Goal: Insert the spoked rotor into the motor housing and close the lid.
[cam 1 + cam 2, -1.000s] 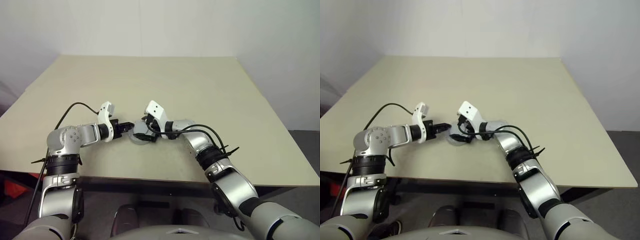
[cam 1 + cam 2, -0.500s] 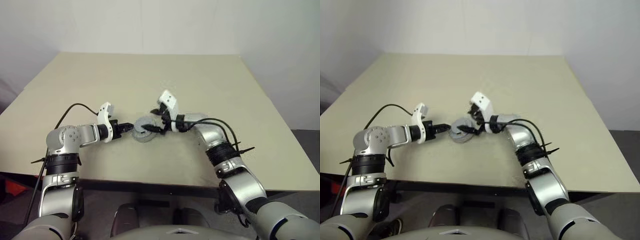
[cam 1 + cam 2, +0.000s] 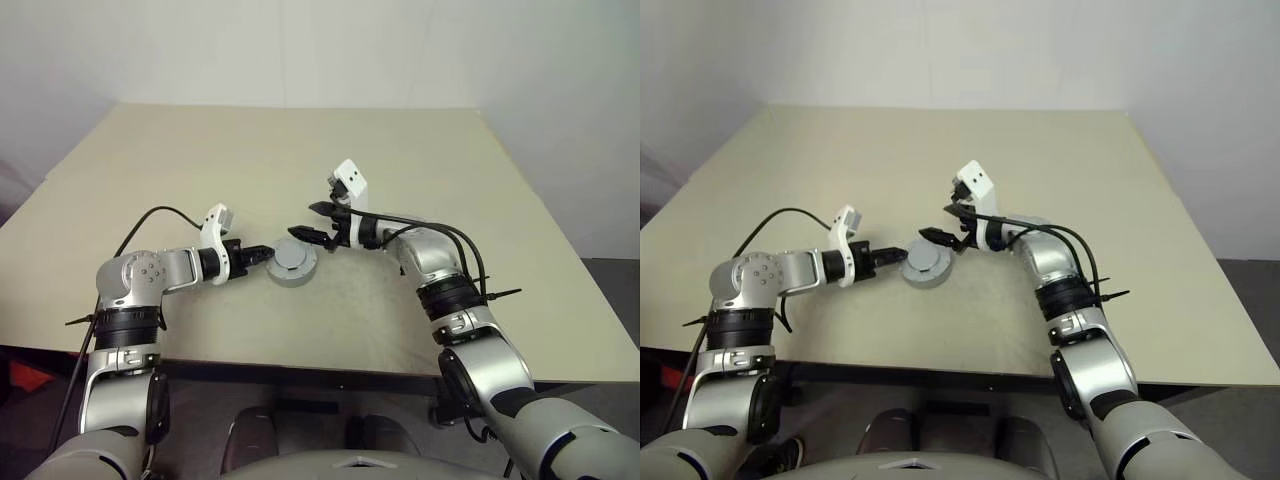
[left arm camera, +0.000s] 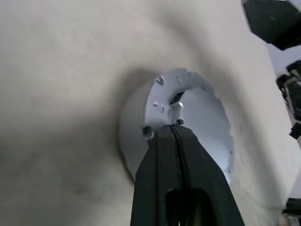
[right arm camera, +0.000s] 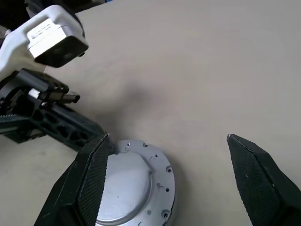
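Right tool [image 3: 312, 224] lifted off lid [image 3: 291, 257], open

1. Left arm bends inward low over the surface [image 3: 400, 330]; the left claw [image 3: 266, 254] has its fingers pressed together.
2. Right arm reaches in, raised; the right claw [image 3: 310, 222] is spread wide, holding nothing.

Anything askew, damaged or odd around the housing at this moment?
Nothing stands out. The lid sits flat and centred on the motor housing, which stands upright on the table. The left gripper, shut, touches its edge; the right gripper hangs open above.
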Motion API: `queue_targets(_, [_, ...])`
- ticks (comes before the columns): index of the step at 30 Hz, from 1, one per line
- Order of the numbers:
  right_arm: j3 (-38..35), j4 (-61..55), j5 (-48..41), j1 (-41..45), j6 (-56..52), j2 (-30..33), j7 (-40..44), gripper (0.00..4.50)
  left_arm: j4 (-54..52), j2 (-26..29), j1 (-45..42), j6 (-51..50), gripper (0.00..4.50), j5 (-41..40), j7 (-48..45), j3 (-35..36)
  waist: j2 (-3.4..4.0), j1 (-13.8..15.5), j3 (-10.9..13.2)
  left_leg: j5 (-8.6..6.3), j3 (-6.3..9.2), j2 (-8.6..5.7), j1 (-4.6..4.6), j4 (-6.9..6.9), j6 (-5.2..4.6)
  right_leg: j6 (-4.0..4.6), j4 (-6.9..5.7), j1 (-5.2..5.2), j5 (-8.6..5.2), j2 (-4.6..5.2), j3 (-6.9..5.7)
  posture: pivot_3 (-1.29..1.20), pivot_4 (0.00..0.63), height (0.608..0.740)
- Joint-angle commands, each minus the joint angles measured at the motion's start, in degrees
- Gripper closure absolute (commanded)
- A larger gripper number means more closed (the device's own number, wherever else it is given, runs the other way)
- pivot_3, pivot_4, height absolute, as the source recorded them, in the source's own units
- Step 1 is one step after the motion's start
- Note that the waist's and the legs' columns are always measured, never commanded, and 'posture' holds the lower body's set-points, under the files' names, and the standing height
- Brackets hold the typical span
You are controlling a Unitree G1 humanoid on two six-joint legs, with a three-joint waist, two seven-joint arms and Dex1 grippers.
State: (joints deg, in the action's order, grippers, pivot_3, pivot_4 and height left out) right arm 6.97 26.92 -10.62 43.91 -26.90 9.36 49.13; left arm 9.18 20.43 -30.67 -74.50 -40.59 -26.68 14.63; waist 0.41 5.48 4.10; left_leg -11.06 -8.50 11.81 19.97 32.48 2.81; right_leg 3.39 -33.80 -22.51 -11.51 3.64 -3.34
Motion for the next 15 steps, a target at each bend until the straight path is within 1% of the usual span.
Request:
queue_targets(1, [-3.1, -3.2, -3.6, 1.0, -6.2, 1.3, -0.6, 0.02, -2.5, -0.1, 0.3, -1.1, 4.50, -1.6, -0.9, 0.3, 0.00, 0.1, 0.0, 0.00, 0.00, 0.00, 0.03, 0.01, 0.00, 0.00, 0.00, -0.02, 0.00, 0.00, 0.00, 0.00, 0.000, 0.740])
queue_targets(4, [-6.2, -3.4, -6.9, 1.6, -14.9, 3.4, -1.0, 0.02, -2.6, 0.1, 0.5, -1.2, 4.50, -1.6, -0.7, 0.5, 0.00, 0.2, 0.0, -0.02, 0.01, -0.01, 0.08, 0.08, -0.04, 0.00, 0.00, -0.01, 0.00, 0.01, 0.00, 0.00, 0.000, 0.740])
queue_targets(7, [-10.3, -1.1, -11.0, 2.9, -27.7, 7.4, -1.1, 0.02, -2.6, 0.3, 0.8, -1.3, 4.50, -1.6, -0.5, 0.7, 0.00, 0.2, 0.0, -0.05, 0.01, -0.01, 0.12, 0.20, -0.09, -0.01, 0.00, 0.01, 0.01, 0.01, 0.00, 0.00, 0.000, 0.740])
queue_targets(9, [-11.8, -0.4, -12.8, 3.0, -33.5, 8.8, -1.5, 0.02, -2.8, 0.2, 1.1, -1.2, 4.50, -1.6, -0.4, 0.6, 0.00, 0.2, 0.0, -0.06, 0.01, -0.02, 0.10, 0.25, -0.10, -0.01, -0.03, 0.03, 0.01, 0.01, 0.00, 0.00, 0.000, 0.740])
queue_targets(12, [-12.6, 0.5, -14.0, 2.6, -38.6, 9.7, -2.3, 0.02, -3.1, 0.1, 1.3, -1.3, 4.50, -1.5, -0.3, 0.6, 0.00, 0.2, 0.0, -0.03, 0.00, -0.02, 0.05, 0.25, -0.05, -0.01, -0.09, 0.05, 0.01, -0.09, 0.00, 0.00, 0.000, 0.740])
queue_targets(15, [-13.7, 2.6, -14.6, 2.2, -42.4, 9.0, -4.2, 0.02, -3.3, 0.2, 1.5, -1.2, 4.50, -1.5, -0.2, 0.7, 0.00, 0.3, 0.0, 0.03, 0.00, 0.03, 0.02, 0.25, 0.06, 0.00, -0.19, 0.03, 0.01, -0.18, 0.00, 0.00, 0.000, 0.740])
